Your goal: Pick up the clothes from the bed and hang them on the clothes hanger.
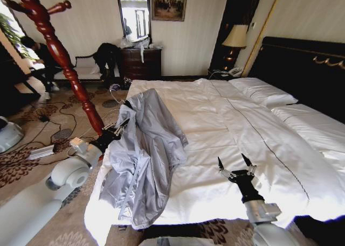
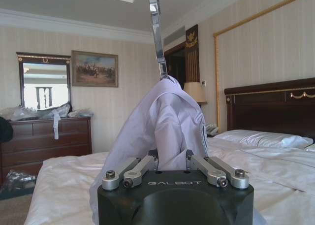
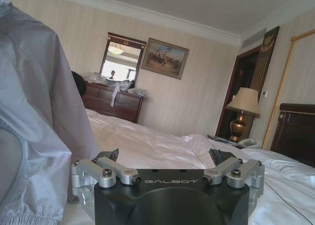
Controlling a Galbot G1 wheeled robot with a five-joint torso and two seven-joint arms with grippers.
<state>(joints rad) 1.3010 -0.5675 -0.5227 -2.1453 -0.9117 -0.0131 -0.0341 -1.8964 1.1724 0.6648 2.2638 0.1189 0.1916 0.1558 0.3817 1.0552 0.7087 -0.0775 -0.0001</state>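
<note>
The clothes, a light grey jacket (image 1: 144, 154), hang draped at the bed's near left corner, their lower part trailing over the edge of the white bed (image 1: 242, 122). My left gripper (image 1: 119, 126) is shut on the jacket (image 2: 162, 121) from the left side. The clothes hanger's silver hook (image 2: 156, 33) sticks up out of the jacket's top; its black body is hidden under the fabric. My right gripper (image 1: 235, 165) hovers open over the bed's near edge, right of the jacket (image 3: 34, 126), with nothing between its fingers (image 3: 110, 155).
A red-brown wooden coat stand pole (image 1: 59, 57) leans up at the left, close behind my left arm. Cables lie on the patterned carpet (image 1: 48, 127). A dresser (image 1: 141, 63) stands at the far wall, with a lamp (image 1: 235, 37) and the dark headboard (image 1: 302, 68) to the right.
</note>
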